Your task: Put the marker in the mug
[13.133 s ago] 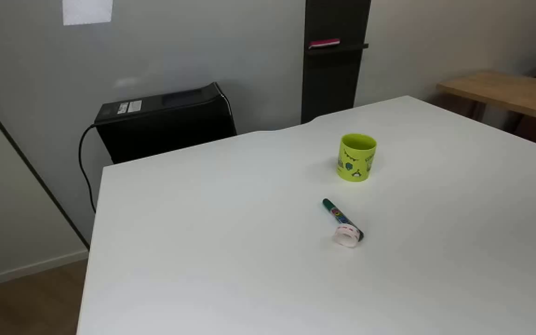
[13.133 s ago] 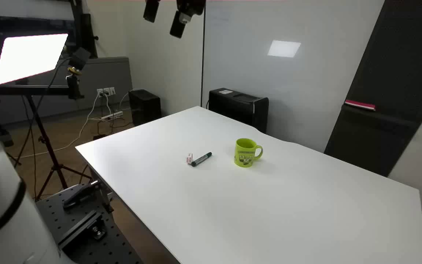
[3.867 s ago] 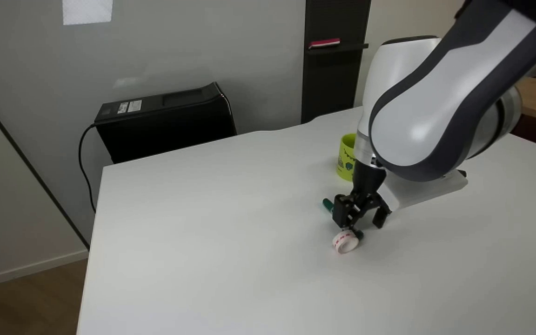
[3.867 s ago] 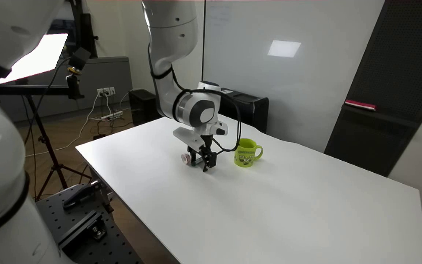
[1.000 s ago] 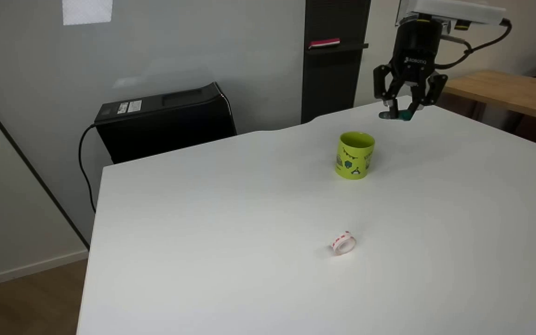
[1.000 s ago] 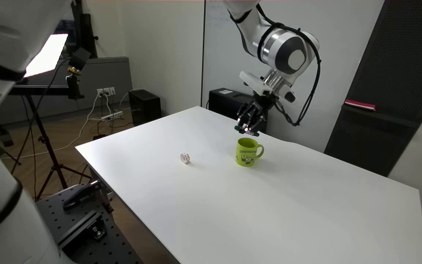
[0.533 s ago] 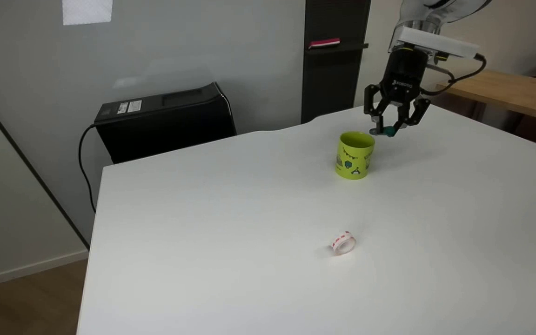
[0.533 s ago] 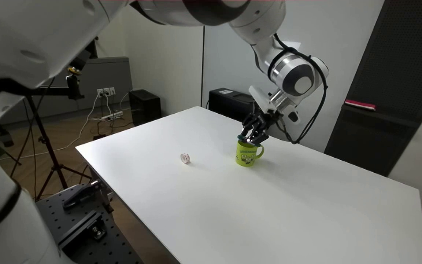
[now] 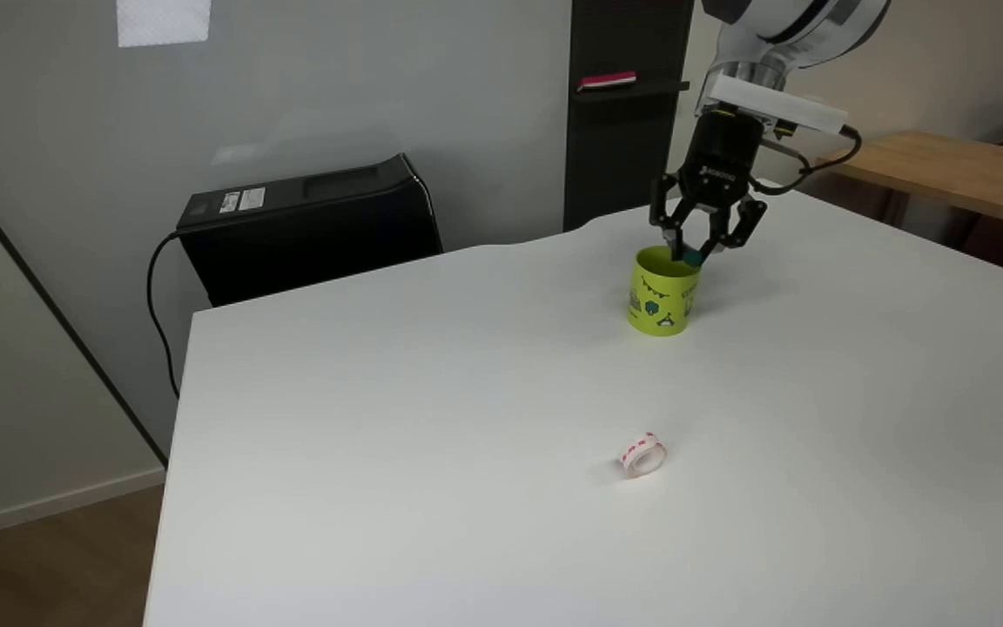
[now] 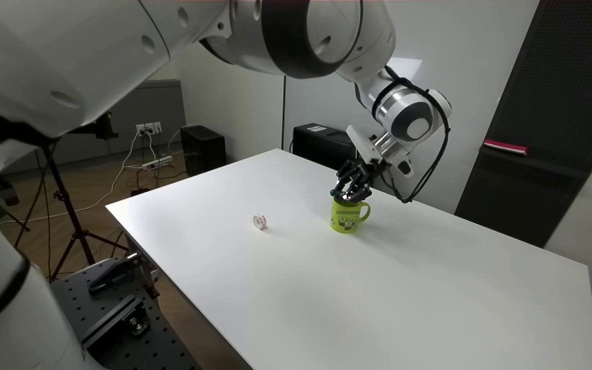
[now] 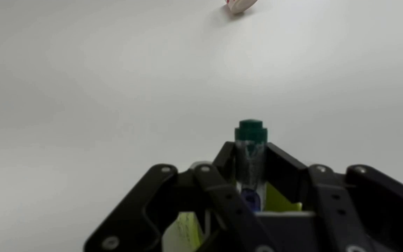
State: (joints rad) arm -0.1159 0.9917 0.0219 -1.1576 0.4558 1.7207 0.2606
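In the wrist view the marker [image 11: 250, 161], with a dark green end and a printed label, is pinched between both fingers of my gripper [image 11: 251, 154]. The lime-green mug [image 9: 663, 296] stands upright on the white table in both exterior views, its handle [image 10: 365, 211] showing in an exterior view. My gripper [image 9: 690, 253] is right over the mug's mouth, tilted, its fingertips close to the rim. The marker's green end [image 9: 693, 258] shows at the rim there, and the green end [image 10: 334, 193] pokes out beside the fingers. Whether marker or fingers touch the rim, I cannot tell.
A small white-and-pink tape roll [image 9: 643, 455] lies on the table [image 9: 397, 418], apart from the mug, and also appears at the top of the wrist view. A black box-shaped device [image 10: 324, 146] stands beyond the table's back edge.
The marker was lifted off the table from beside the tape roll, which shifted slightly. Over the last second my gripper came down with it to the mug. The mug stayed put in that second.
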